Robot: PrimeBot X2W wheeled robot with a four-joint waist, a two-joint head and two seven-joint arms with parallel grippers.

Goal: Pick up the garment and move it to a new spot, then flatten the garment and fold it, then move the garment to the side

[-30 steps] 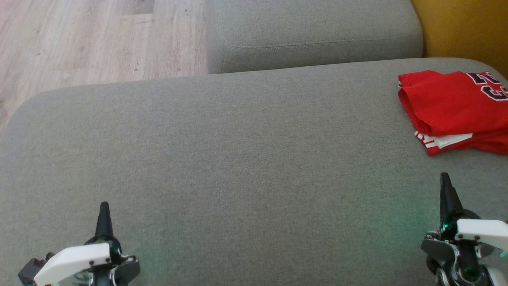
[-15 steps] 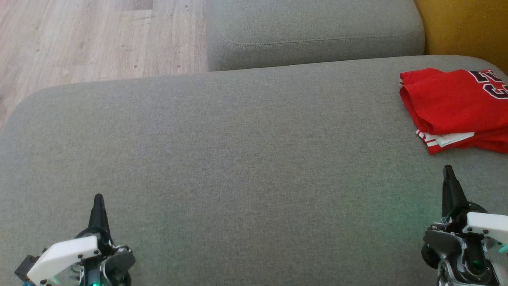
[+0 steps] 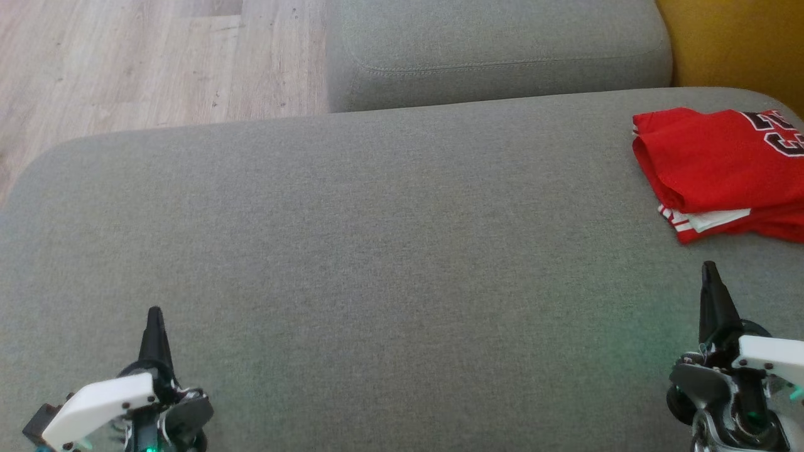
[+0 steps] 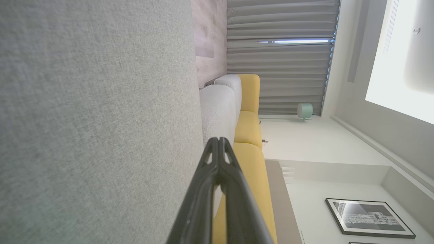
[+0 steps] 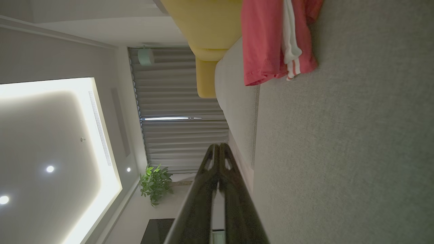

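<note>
The garment (image 3: 716, 169) is a red jersey with white trim and black-and-white numbers, lying folded at the far right of the grey sofa seat (image 3: 377, 251). It also appears at the top of the right wrist view as a red folded garment (image 5: 271, 37). My right gripper (image 3: 710, 271) hovers just in front of it, fingers shut and holding nothing; its tips meet in its wrist view (image 5: 219, 146). My left gripper (image 3: 154, 314) sits at the lower left over bare cushion, shut and empty, tips together in the left wrist view (image 4: 218, 140).
A second grey cushion (image 3: 496, 50) lies beyond the seat. Wooden floor (image 3: 144, 63) is at the upper left. A yellow sofa part (image 3: 735, 44) borders the upper right. The seat's far edge curves down toward the floor on the left.
The head view shifted slightly between one second ago and half a second ago, so both grippers and the garment sit a little differently in frame. Since then nothing has moved.
</note>
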